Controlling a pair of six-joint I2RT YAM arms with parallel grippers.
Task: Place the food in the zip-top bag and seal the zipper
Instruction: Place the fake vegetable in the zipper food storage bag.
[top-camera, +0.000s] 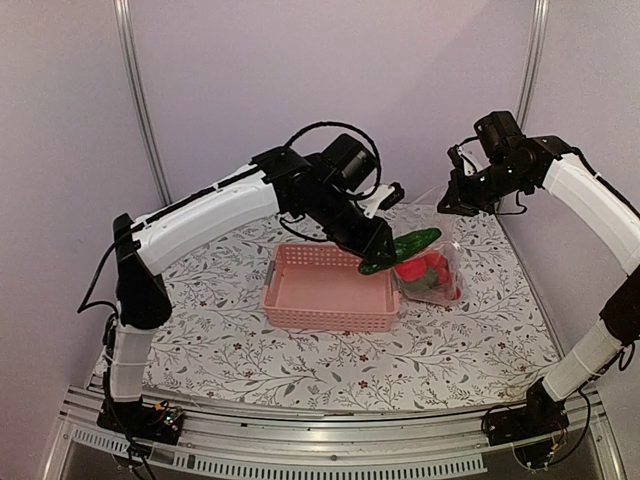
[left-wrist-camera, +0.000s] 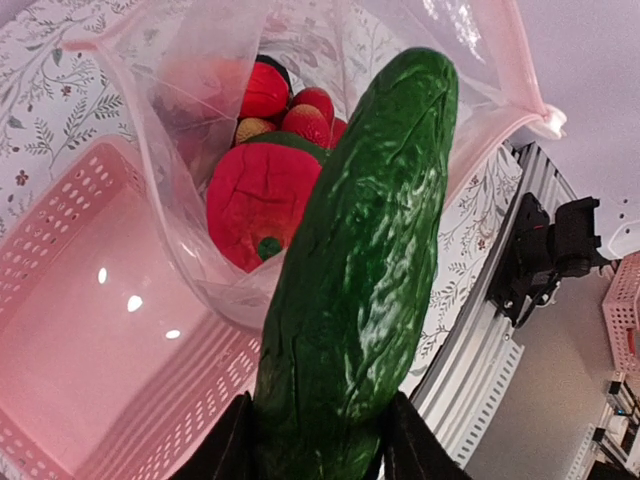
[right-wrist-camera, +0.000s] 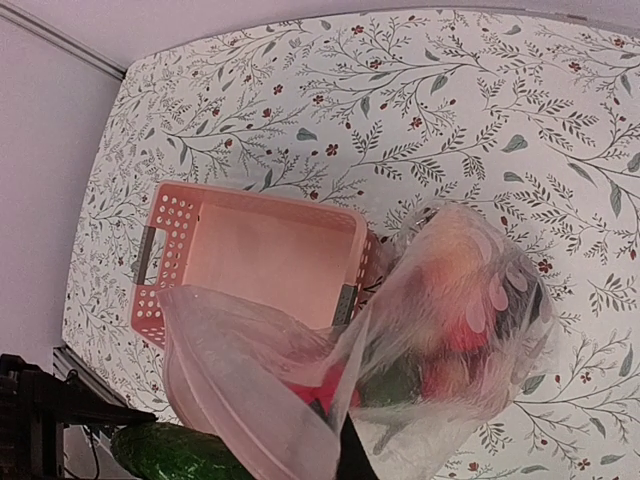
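Observation:
My left gripper (left-wrist-camera: 318, 440) is shut on the thick end of the green cucumber (left-wrist-camera: 360, 270). The cucumber's tip points at the open mouth of the zip-top bag (left-wrist-camera: 180, 60). Inside the bag lie a red-orange piece (left-wrist-camera: 255, 200) and small red fruits (left-wrist-camera: 300, 105). The zipper (left-wrist-camera: 520, 70) runs unsealed along the mouth edge, with a whitish end. From above, the cucumber (top-camera: 402, 249) hangs over the basket's right end, its far half over the bag's mouth. My right gripper (top-camera: 447, 200) is shut on the bag's upper mouth edge (right-wrist-camera: 250, 400) and holds it up.
The pink slotted basket (top-camera: 325, 290) sits mid-table with nothing in it, right against the bag's left side. The floral cloth (top-camera: 250, 340) covers the table. A metal rail (top-camera: 350, 445) runs along the near edge.

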